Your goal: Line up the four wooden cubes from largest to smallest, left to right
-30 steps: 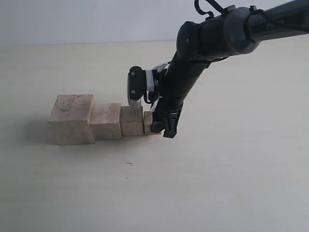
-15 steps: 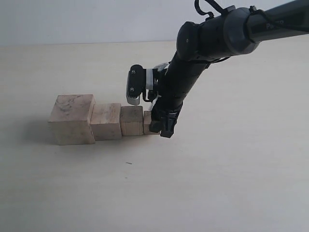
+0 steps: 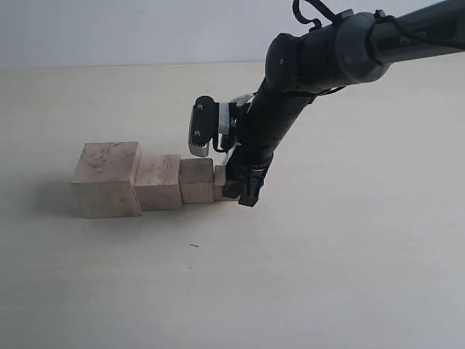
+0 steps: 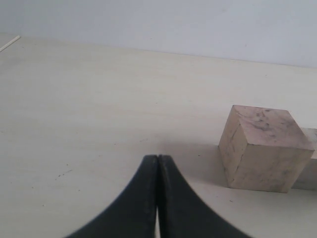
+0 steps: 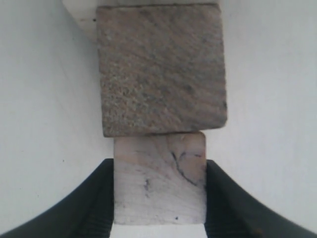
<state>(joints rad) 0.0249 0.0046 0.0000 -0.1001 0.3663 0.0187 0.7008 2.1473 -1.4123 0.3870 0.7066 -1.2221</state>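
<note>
Wooden cubes [image 3: 167, 185] form a touching row on the surface [image 3: 327, 276], left of centre, running left to right: largest cube [image 3: 107, 179], second cube [image 3: 158, 182], third cube [image 3: 197, 180], smallest cube [image 3: 219, 182]. The right arm [image 3: 341, 51] enters from the upper right and bends downward. Its lettering is too partial to read. The right claw [image 3: 243, 190] grips the smallest cube. The left claw [image 4: 157, 198] is closed, empty, apart from the largest cube.

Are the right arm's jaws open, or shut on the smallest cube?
Shut on it: the jaws of the right gripper lie against opposite sides of the smallest cube, no gap visible.
</note>
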